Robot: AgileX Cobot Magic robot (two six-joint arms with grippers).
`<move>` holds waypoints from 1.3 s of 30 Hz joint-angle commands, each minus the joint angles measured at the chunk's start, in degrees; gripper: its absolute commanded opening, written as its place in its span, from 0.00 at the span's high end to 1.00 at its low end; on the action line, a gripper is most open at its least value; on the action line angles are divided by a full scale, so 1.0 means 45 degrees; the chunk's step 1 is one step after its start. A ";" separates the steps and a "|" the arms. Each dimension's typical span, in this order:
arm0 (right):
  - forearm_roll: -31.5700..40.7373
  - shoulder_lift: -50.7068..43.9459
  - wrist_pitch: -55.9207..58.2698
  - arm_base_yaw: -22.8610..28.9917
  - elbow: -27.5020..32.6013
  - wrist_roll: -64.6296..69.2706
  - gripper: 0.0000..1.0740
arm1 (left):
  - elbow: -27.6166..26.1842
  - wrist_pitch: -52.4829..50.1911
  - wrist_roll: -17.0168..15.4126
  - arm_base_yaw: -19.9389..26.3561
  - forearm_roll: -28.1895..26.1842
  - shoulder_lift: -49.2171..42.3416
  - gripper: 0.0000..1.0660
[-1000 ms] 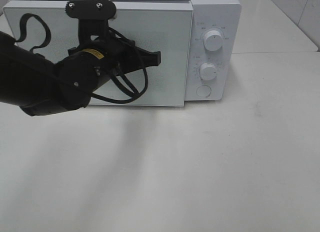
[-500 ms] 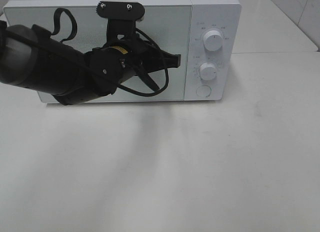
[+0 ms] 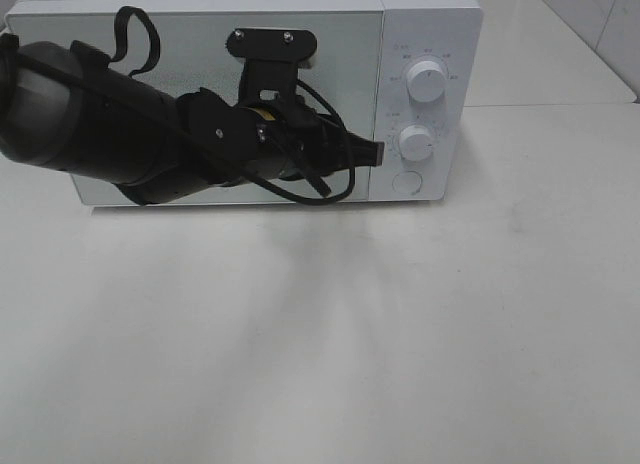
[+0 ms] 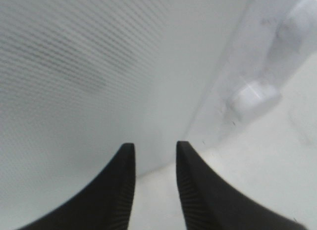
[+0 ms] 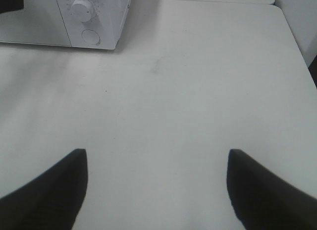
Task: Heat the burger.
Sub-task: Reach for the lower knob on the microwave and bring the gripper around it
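- Pushing the microwave (image 3: 455,44) door (image 3: 345,54) fully flush, from ajar a second back, while sliding the left fingers (image 3: 375,154) across it toward the panel side.
- Keeping the left fingers released, parted a little, grasping nothing, with tips at the door's panel-side edge; touching it or just off it, impossible to tell.
- Hanging the right fingers (image 5: 59,180) spread wide and empty over the bare near-right part of the counter (image 3: 420,334), well apart from the microwave at the far edge.
- Finding the burger in no view; judging it to be sitting shut inside, behind the door, so beyond the left fingers and out of reach for now, its lie and axis unknowable.
- Judging the coming move to be turning on the controls instead: the lower dial (image 3: 415,142) just past the left tips toward the counter's right edge, the upper dial (image 3: 427,79) above it, a round button (image 3: 407,182) below.
- Counting the left arm as by far the nearer; reaching from the right would mean crossing most of the counter toward its far edge.
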 commanded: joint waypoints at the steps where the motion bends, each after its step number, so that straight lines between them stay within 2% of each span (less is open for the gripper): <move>1: 0.0038 -0.0331 -0.0076 -0.0102 0.0025 0.0089 0.30 | -0.0102 0.1324 0.0038 -0.0089 -0.0013 -0.0357 0.49; 2: 0.0038 -0.0331 -0.0076 -0.0102 0.0025 0.0089 0.30 | -0.0102 0.1744 0.0038 -0.0076 0.0013 -0.0471 0.43; 3: 0.0038 -0.0331 -0.0076 -0.0102 0.0025 0.0089 0.30 | -0.0102 0.2801 0.0038 -0.0076 0.0242 -0.0688 0.27; 4: 0.0038 -0.0331 -0.0076 -0.0102 0.0025 0.0089 0.30 | -0.0102 0.2801 0.0038 -0.0076 0.0242 -0.0688 0.27; 6: 0.0038 -0.0331 -0.0076 -0.0102 0.0025 0.0089 0.30 | -0.0102 0.4342 0.0000 -0.0076 0.0573 -0.1057 0.15; 10: 0.0038 -0.0331 -0.0076 -0.0102 0.0025 0.0089 0.30 | -0.0102 0.5895 -0.0115 -0.0076 0.1235 -0.1350 0.15; 11: 0.0038 -0.0331 -0.0076 -0.0102 0.0025 0.0089 0.30 | -0.0102 0.6850 -0.0649 -0.0076 0.1948 -0.1541 0.15; 12: 0.0038 -0.0331 -0.0076 -0.0102 0.0025 0.0089 0.30 | -0.0102 0.6850 -0.0649 -0.0076 0.1948 -0.1541 0.15; 13: 0.0038 -0.0331 -0.0076 -0.0102 0.0025 0.0089 0.30 | -0.0102 0.7703 -0.1897 -0.0076 0.3107 -0.1744 0.15; 14: 0.0038 -0.0331 -0.0076 -0.0102 0.0025 0.0089 0.30 | -0.0102 0.8009 -0.2572 -0.0076 0.3871 -0.1872 0.15; 15: 0.0038 -0.0331 -0.0076 -0.0102 0.0025 0.0089 0.30 | -0.0102 0.8009 -0.2572 -0.0076 0.3871 -0.1872 0.15; 16: 0.0038 -0.0331 -0.0076 -0.0102 0.0025 0.0089 0.30 | -0.0102 0.8722 -0.4291 -0.0076 0.5475 -0.2139 0.15; 17: 0.0038 -0.0331 -0.0076 -0.0102 0.0025 0.0089 0.30 | -0.0102 0.9142 -0.5258 -0.0076 0.6404 -0.2305 0.15; 18: 0.0038 -0.0331 -0.0076 -0.0102 0.0025 0.0089 0.30 | -0.0102 0.9142 -0.5258 -0.0076 0.6404 -0.2305 0.15; 19: 0.0038 -0.0331 -0.0076 -0.0102 0.0025 0.0089 0.30 | -0.0102 1.0008 -0.6965 -0.0076 0.8072 -0.2661 0.15; 20: 0.0038 -0.0331 -0.0076 -0.0102 0.0025 0.0089 0.30 | -0.0102 1.0008 -0.6965 -0.0076 0.8072 -0.2661 0.15; 22: 0.0038 -0.0331 -0.0076 -0.0102 0.0025 0.0089 0.30 | -0.0102 1.1561 -0.8085 -0.0076 0.9893 -0.3221 0.15; 26: 0.0038 -0.0331 -0.0076 -0.0102 0.0025 0.0089 0.30 | -0.0102 1.2643 -0.7983 0.0102 1.0262 -0.3756 0.15; 27: 0.0038 -0.0331 -0.0076 -0.0102 0.0025 0.0089 0.30 | -0.0102 1.2923 -0.7881 0.0242 1.0148 -0.3896 0.15; 28: 0.0038 -0.0331 -0.0076 -0.0102 0.0025 0.0089 0.30 | -0.0102 1.3484 -0.7385 0.0700 0.9753 -0.4240 0.15; 29: 0.0038 -0.0331 -0.0076 -0.0102 0.0025 0.0089 0.30 | -0.0102 1.3484 -0.7385 0.0700 0.9753 -0.4240 0.15; 31: 0.0038 -0.0331 -0.0076 -0.0102 0.0025 0.0089 0.30 | -0.0102 1.4031 -0.6608 0.1553 0.8900 -0.4686 0.15; 32: 0.0038 -0.0331 -0.0076 -0.0102 0.0025 0.0089 0.30 | -0.0102 1.4031 -0.6608 0.1553 0.8900 -0.4686 0.15; 34: 0.0038 -0.0331 -0.0076 -0.0102 0.0025 0.0089 0.30 | -0.0102 1.4617 -0.6061 0.2521 0.8429 -0.5157 0.15; 35: 0.0038 -0.0331 -0.0076 -0.0102 0.0025 0.0089 0.30 | -0.0102 1.4617 -0.6061 0.2521 0.8429 -0.5157 0.15; 36: 0.0038 -0.0331 -0.0076 -0.0102 0.0025 0.0089 0.30 | -0.0102 1.5113 -0.5997 0.3158 0.8480 -0.5500 0.15; 38: 0.0038 -0.0331 -0.0076 -0.0102 0.0025 0.0089 0.30 | -0.0102 1.5343 -0.5997 0.3450 0.8518 -0.5679 0.15; 39: 0.0038 -0.0331 -0.0076 -0.0102 0.0025 0.0089 0.30 | -0.0102 1.5712 -0.5959 0.3998 0.8556 -0.5971 0.15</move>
